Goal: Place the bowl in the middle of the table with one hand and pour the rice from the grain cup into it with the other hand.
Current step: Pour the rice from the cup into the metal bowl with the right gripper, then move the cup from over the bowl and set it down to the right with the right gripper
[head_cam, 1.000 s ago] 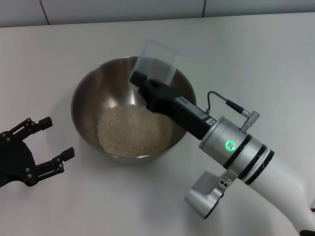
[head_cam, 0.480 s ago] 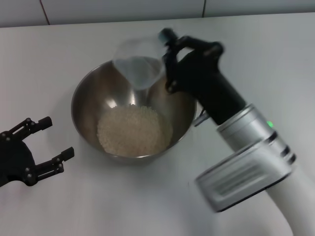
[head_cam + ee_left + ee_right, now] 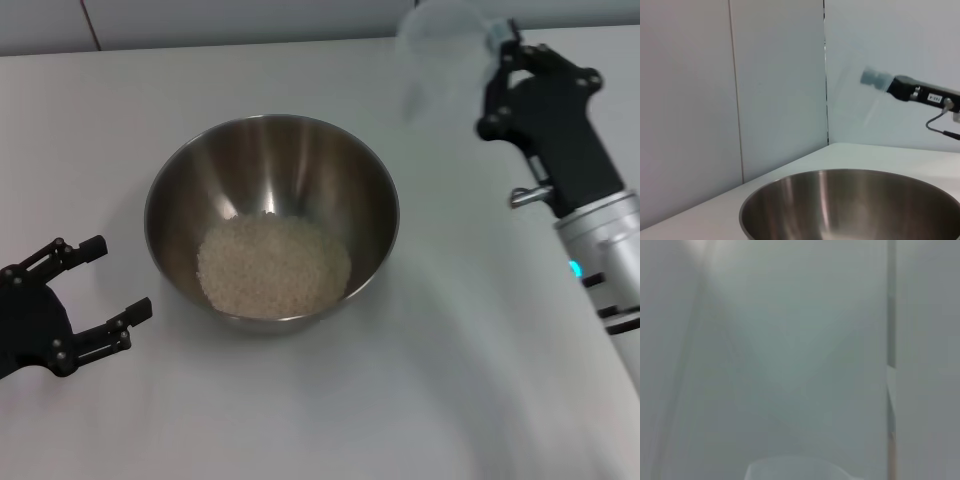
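Bowl (image 3: 272,215) sits approx. mid-table (image 3: 330,420); rice (image 3: 273,266) lies heaped in its bottom, so pour is judged done. Change vs. a moment ago: right gripper (image 3: 497,75) has swung up and away from over the bowl to the far right side; grain cup (image 3: 445,55) is carried clear of the rim; it reads as a pale smear, prob. empty, can't confirm. Fingers clamped on the cup. Left gripper (image 3: 100,290) rests near the bowl's left side, prongs spread, holding nothing. Remaining: set cup down.
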